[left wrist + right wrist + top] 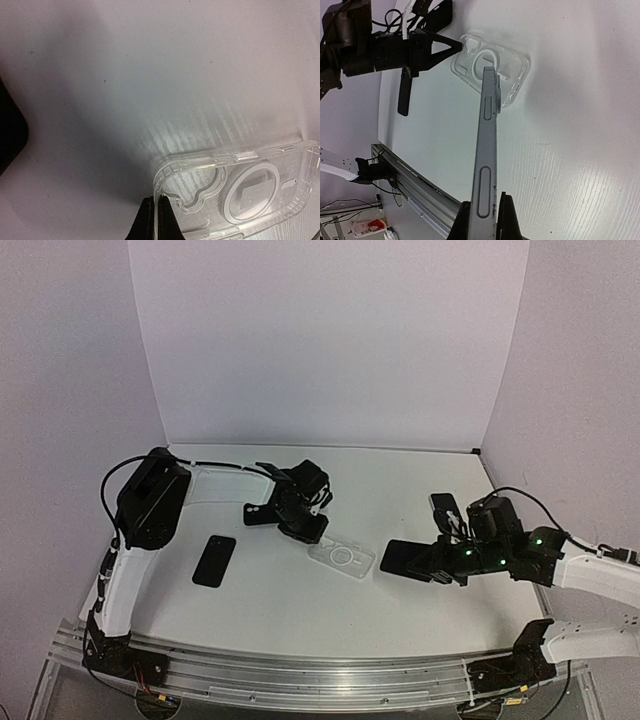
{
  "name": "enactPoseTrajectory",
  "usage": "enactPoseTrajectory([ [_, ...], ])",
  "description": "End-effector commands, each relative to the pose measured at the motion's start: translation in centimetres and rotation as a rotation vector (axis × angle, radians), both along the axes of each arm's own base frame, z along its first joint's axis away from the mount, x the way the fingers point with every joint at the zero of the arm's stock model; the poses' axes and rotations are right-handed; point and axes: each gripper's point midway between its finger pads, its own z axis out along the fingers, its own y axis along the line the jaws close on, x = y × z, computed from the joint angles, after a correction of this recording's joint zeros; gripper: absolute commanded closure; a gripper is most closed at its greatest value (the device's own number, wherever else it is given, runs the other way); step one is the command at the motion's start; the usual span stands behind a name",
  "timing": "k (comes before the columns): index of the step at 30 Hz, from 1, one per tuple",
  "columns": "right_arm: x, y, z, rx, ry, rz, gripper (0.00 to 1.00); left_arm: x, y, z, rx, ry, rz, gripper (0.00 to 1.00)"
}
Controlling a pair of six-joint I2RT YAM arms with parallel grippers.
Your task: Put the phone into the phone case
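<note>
Phones: four. One loose phone (214,560) lies flat near the table's (300,610) left edge; held phone (487,150) is clenched edgewise in right gripper (485,200). Left gripper (157,201) pinches a corner of the one phone case (240,195), mid-table.

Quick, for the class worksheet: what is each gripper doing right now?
Left gripper: closed, pinching the corner rim of the clear case.
Right gripper: closed on the phone, gripped edge-on by its faces.

You've got a clear phone case (342,557) with a pale ring (227,197); grey-edged phone (487,165); black phone (214,560) at left; white surface (300,610); green lights (498,562) on your right arm (600,580).
</note>
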Motion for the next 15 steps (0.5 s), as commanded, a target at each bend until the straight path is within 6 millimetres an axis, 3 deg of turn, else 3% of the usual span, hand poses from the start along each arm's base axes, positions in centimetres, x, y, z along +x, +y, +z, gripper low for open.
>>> enactPoseTrajectory([
  [1,1.3,1.7,2.2,0.049,-0.054,0.039,1.00,-2.8,2.5,0.4,0.107,-0.019,0.129,1.00],
  [9,2.2,5.0,2.7,0.123,0.008,0.106,1.00,-5.6,4.9,0.8,0.111,0.070,0.434,0.87],
  [15,3.0,7.0,2.9,0.165,0.029,0.153,1.00,-6.4,5.2,2.2,0.067,0.073,0.493,0.77],
])
